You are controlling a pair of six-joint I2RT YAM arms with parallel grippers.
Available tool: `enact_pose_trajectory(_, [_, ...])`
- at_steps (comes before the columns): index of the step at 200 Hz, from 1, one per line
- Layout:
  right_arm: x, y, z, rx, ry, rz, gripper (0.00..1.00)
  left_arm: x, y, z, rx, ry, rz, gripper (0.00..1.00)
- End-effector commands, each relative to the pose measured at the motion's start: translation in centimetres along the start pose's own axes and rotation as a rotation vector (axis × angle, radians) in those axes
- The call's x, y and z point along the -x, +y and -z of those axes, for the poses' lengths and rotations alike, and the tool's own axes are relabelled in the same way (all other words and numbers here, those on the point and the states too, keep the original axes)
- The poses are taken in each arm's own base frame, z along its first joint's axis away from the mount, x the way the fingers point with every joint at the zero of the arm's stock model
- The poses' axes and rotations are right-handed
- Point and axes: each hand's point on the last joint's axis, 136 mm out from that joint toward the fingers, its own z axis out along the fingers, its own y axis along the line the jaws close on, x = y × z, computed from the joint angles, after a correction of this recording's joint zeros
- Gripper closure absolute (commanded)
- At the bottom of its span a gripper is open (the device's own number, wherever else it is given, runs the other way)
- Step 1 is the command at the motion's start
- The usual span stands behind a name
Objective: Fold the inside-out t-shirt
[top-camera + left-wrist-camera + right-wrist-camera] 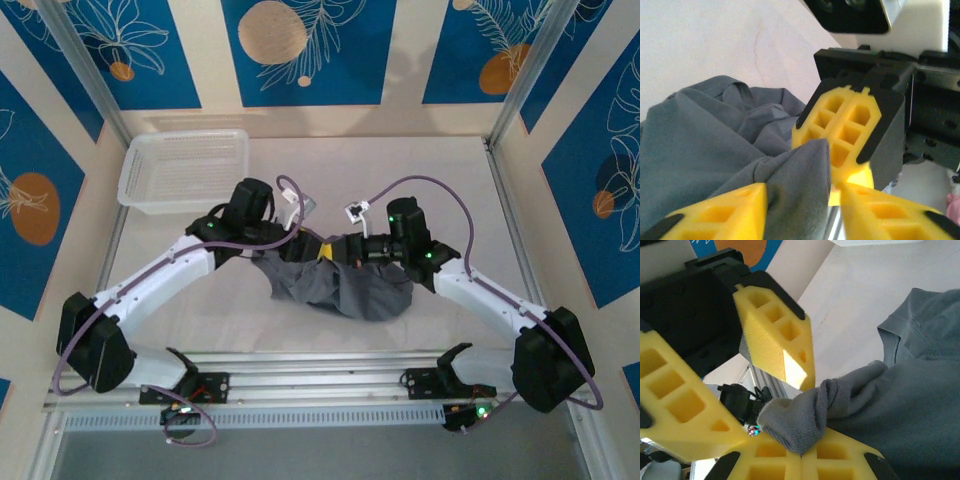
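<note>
The inside-out t-shirt [345,288] lies bunched in a slate-grey heap at mid-table. Both grippers meet at its far edge. My right gripper [801,452] is shut on a small wad of the shirt [800,415], pinched at the seam between its yellow fingers. In the left wrist view the right gripper [845,120] faces me with its jaws together. My left gripper [802,192] is closing on a raised fold of the shirt [790,175] between its fingers. From the right wrist view, the left gripper's fingers [775,335] are still apart.
A white mesh basket [185,170] stands at the back left. Metal rails [320,370] run along the near edge by the arm bases. Patterned walls [590,160] enclose the table on three sides.
</note>
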Motion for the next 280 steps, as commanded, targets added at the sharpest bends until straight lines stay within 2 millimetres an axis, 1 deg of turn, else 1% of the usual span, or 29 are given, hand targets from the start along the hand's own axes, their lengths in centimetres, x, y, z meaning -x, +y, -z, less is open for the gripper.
enact_pose_trajectory(1, [1.0,1.7,0.3,0.048,-0.008,0.024,1.0,0.1,-0.6,0.1,-0.048,-0.019,-0.01,0.71])
enact_pose_trajectory(25, [1.0,1.4,0.4,0.046,-0.01,0.017,1.0,-0.6,-0.1,-0.1,-0.036,0.003,-0.005,0.83])
enact_pose_trajectory(33, [1.1,1.3,0.4,0.047,-0.012,0.016,1.0,-1.0,0.2,-0.1,-0.032,0.015,-0.002,0.84])
enact_pose_trajectory(39, [1.1,1.4,0.4,0.048,-0.014,0.016,1.0,-1.3,0.2,-0.2,-0.04,0.022,0.001,0.82])
enact_pose_trajectory(47, [1.1,1.3,0.5,0.048,-0.013,0.015,1.0,-1.7,0.1,-0.2,-0.053,0.032,0.007,0.75])
enact_pose_trajectory(68, [1.2,1.5,0.5,0.054,-0.012,0.018,1.0,-2.5,0.1,-0.4,-0.069,0.044,0.014,0.54])
enact_pose_trajectory(79, [1.1,1.6,0.5,0.063,-0.008,0.02,1.0,-2.6,0.4,-0.5,-0.061,0.04,0.017,0.53])
enact_pose_trajectory(87, [1.1,1.8,0.4,0.069,-0.003,0.022,1.0,-2.4,0.7,-0.5,-0.052,0.029,0.02,0.55])
enact_pose_trajectory(95, [1.1,1.8,0.3,0.072,0.001,0.021,1.0,-2.1,0.9,-0.6,-0.046,0.018,0.024,0.62])
enact_pose_trajectory(111, [1.0,1.7,0.3,0.071,0.008,0.018,1.0,-1.0,0.8,-0.4,-0.048,-0.014,0.023,0.84])
enact_pose_trajectory(117, [0.9,1.6,0.2,0.07,0.01,0.017,1.0,-0.4,0.7,-0.2,-0.054,-0.034,0.023,0.98])
enact_pose_trajectory(119, [0.9,1.6,0.3,0.069,0.01,0.018,1.0,-0.3,0.6,-0.2,-0.056,-0.041,0.023,1.0])
enact_pose_trajectory(128, [0.7,1.3,0.3,0.063,0.011,0.018,1.0,0.6,0.1,0.4,-0.076,-0.075,0.028,1.0])
enact_pose_trajectory(139, [0.4,0.3,0.4,0.04,-0.002,0.019,1.0,1.5,-0.7,1.4,-0.119,-0.117,0.046,1.0])
enact_pose_trajectory(157, [0.0,-2.9,1.2,0.006,-0.04,-0.025,1.0,2.7,-2.2,3.1,-0.207,-0.171,0.084,1.0])
enact_pose_trajectory(168, [0.0,-5.2,2.0,-0.003,-0.068,-0.087,1.0,3.0,-3.1,3.8,-0.248,-0.189,0.098,1.0])
enact_pose_trajectory(176, [0.2,-6.3,2.5,-0.001,-0.085,-0.13,1.0,3.1,-3.6,4.3,-0.264,-0.195,0.103,1.0])
enact_pose_trajectory(187, [0.5,-7.0,2.9,0.01,-0.092,-0.177,0.91,3.0,-4.1,4.8,-0.27,-0.201,0.104,1.0])
enact_pose_trajectory(196, [0.7,-6.6,3.1,0.029,-0.086,-0.187,0.81,2.9,-4.2,5.0,-0.263,-0.203,0.105,1.0])
enact_pose_trajectory(204, [0.9,-6.1,3.4,0.029,-0.096,-0.184,0.75,2.8,-4.2,5.0,-0.255,-0.201,0.103,1.0])
enact_pose_trajectory(215, [1.4,-5.4,4.2,-0.003,-0.143,-0.171,0.7,2.6,-3.9,5.0,-0.24,-0.198,0.105,1.0])
enact_pose_trajectory(225, [1.8,-4.9,5.5,-0.055,-0.221,-0.148,0.66,2.6,-3.6,4.8,-0.233,-0.195,0.11,1.0])
enact_pose_trajectory(233, [1.9,-4.8,6.6,-0.109,-0.29,-0.142,0.6,2.6,-3.5,4.6,-0.234,-0.194,0.115,1.0])
enact_pose_trajectory(239, [1.9,-4.6,7.3,-0.139,-0.34,-0.139,0.59,2.7,-3.4,4.5,-0.236,-0.195,0.119,1.0])
enact_pose_trajectory(246, [1.8,-3.8,7.9,-0.144,-0.38,-0.125,0.59,2.7,-3.3,4.4,-0.236,-0.193,0.124,1.0])
enact_pose_trajectory(253, [1.5,-2.7,8.0,-0.143,-0.396,-0.111,0.59,2.7,-3.1,4.3,-0.236,-0.189,0.126,1.0])
enact_pose_trajectory(261, [1.1,-1.5,7.6,-0.152,-0.388,-0.098,0.59,2.7,-3.0,4.1,-0.235,-0.183,0.127,1.0])
enact_pose_trajectory(272, [0.1,0.4,6.3,-0.169,-0.343,-0.056,0.59,2.7,-2.7,3.9,-0.224,-0.175,0.131,1.0])
enact_pose_trajectory(280, [-0.8,1.3,5.1,-0.201,-0.305,-0.019,0.58,2.7,-2.5,3.7,-0.215,-0.17,0.135,1.0])
